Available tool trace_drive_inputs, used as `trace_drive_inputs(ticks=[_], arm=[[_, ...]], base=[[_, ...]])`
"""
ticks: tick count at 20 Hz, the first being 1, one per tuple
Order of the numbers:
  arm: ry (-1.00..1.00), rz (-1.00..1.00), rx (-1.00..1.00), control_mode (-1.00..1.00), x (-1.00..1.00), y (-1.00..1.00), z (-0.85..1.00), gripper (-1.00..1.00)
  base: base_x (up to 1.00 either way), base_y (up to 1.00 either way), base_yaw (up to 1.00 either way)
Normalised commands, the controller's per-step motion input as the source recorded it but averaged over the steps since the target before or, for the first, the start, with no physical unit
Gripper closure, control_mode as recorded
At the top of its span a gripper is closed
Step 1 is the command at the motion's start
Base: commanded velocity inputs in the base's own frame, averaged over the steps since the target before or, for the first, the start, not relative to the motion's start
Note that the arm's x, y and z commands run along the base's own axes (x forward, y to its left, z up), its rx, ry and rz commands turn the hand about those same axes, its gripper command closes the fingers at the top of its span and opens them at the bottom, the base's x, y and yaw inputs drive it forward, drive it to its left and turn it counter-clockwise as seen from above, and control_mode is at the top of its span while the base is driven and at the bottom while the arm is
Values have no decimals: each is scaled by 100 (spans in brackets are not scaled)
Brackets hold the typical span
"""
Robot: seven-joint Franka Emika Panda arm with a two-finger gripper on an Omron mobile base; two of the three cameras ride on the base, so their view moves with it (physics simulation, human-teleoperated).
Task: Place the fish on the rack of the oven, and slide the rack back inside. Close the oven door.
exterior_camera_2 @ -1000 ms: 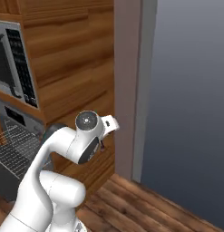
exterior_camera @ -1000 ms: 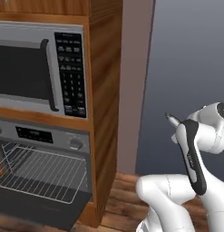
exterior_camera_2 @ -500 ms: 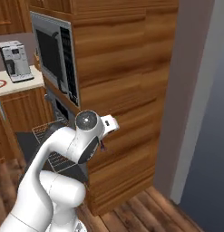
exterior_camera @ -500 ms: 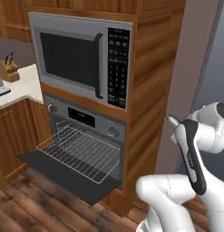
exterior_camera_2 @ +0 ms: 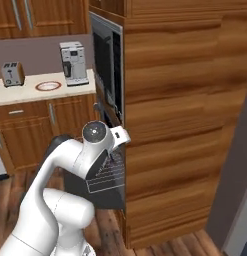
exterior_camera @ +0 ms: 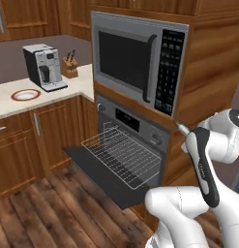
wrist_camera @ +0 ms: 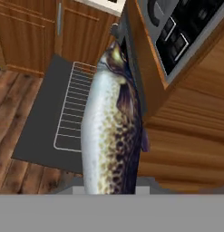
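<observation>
Left of centre in the left base view, the rack [exterior_camera: 125, 155] sits pulled out over the lowered oven door [exterior_camera: 99, 172], under the microwave [exterior_camera: 135, 127]; we judge we are carrying the fish toward it, with placing, sliding in and closing not yet done.

At centre left of the right base view, our arm's wrist stands beside the wooden cabinet [exterior_camera_2: 180, 125], in front of the rack's lower edge [exterior_camera_2: 106, 176].

Down the middle of the hand view, the fish [wrist_camera: 111, 136] hangs lengthwise, pinched in our hand. Next we must lower it onto the bars at centre left.
</observation>
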Motion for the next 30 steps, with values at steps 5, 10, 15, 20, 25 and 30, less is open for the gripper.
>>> trace_drive_inputs(ticks=[5, 10, 15, 20, 25, 30], arm=[[0, 0, 0, 100, 0, 0, 0, 100], [0, 0, 0, 100, 0, 0, 0, 100], [0, 0, 0, 100, 0, 0, 0, 100], [0, 0, 0, 100, 0, 0, 0, 100], [0, 0, 0, 100, 0, 0, 0, 100], [0, 0, 0, -100, 7, 1, 0, 100]], base=[[19, 3, 40], [29, 0, 27], [46, -1, 14], [47, 0, 10], [38, 0, 9], [33, 0, 3]])
